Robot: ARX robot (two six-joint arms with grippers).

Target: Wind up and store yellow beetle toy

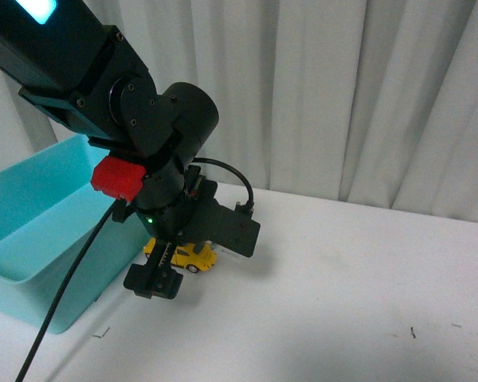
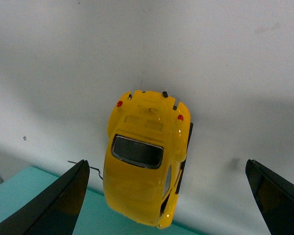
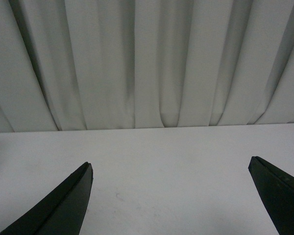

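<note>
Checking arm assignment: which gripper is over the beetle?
The left gripper: the beetle shows between its open fingers. The right gripper, also open, frames only table and curtain.

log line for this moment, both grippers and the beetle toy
left gripper: open, over yellow beetle toy | toy: on table by teal bin | right gripper: open, empty

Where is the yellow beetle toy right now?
The yellow beetle toy sits on the white table, just right of the turquoise bin in the front view, directly under the open left gripper, which isn't touching it.
</note>
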